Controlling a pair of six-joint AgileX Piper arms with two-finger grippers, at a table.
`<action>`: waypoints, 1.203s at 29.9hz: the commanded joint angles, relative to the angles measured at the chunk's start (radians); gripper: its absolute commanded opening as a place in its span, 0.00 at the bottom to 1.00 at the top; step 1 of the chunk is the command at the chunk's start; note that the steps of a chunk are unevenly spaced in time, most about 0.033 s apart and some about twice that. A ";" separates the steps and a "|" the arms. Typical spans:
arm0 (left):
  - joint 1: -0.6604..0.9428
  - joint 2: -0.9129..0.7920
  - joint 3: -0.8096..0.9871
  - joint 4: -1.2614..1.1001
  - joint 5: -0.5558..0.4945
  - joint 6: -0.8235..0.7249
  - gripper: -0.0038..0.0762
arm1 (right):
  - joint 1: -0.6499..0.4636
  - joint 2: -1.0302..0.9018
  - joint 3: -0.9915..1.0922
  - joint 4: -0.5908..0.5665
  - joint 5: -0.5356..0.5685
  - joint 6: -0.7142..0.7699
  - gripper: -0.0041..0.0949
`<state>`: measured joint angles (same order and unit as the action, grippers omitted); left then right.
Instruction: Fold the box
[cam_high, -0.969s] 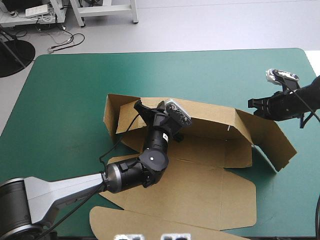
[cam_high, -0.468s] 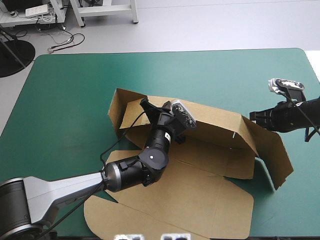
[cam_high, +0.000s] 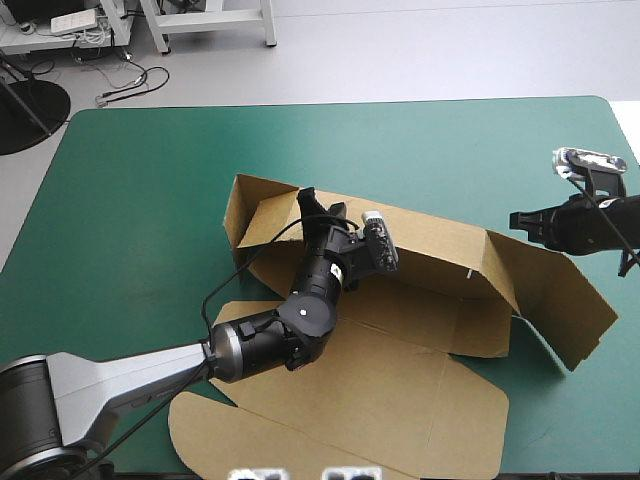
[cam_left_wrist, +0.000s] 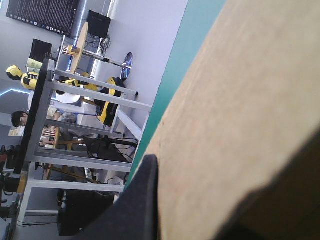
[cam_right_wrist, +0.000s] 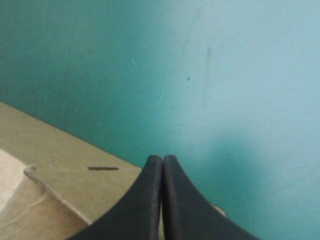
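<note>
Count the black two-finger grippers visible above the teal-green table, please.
2. The left gripper clamps the far raised wall of the brown cardboard box, near its left corner. The right gripper, fingers shut, is at the box's right end flap, towards the teal-green table's right edge.

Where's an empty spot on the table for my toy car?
Bare table runs along the far edge, beyond the box, and to the left of it. The middle and near edge are crowded by the box.

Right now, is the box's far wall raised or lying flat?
Raised. The far wall of the box stands upright, the left gripper shut on it near its left end; the lid lies flat.
</note>
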<state>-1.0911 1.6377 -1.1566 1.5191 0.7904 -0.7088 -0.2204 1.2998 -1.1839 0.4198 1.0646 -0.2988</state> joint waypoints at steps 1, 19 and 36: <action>0.033 -0.042 -0.058 -0.023 0.012 -0.054 0.04 | -0.042 -0.029 -0.044 0.052 -0.068 -0.002 0.02; 0.109 -0.042 -0.146 -0.103 -0.028 0.068 0.04 | -0.081 0.254 -0.366 0.255 -0.020 -0.077 0.02; 0.109 -0.040 -0.146 -0.101 0.001 0.021 0.04 | -0.081 0.319 -0.360 0.185 0.187 -0.097 0.02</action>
<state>-0.9805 1.6406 -1.2653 1.3655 0.7729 -0.6522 -0.2934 1.6818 -1.5540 0.5716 1.2299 -0.3731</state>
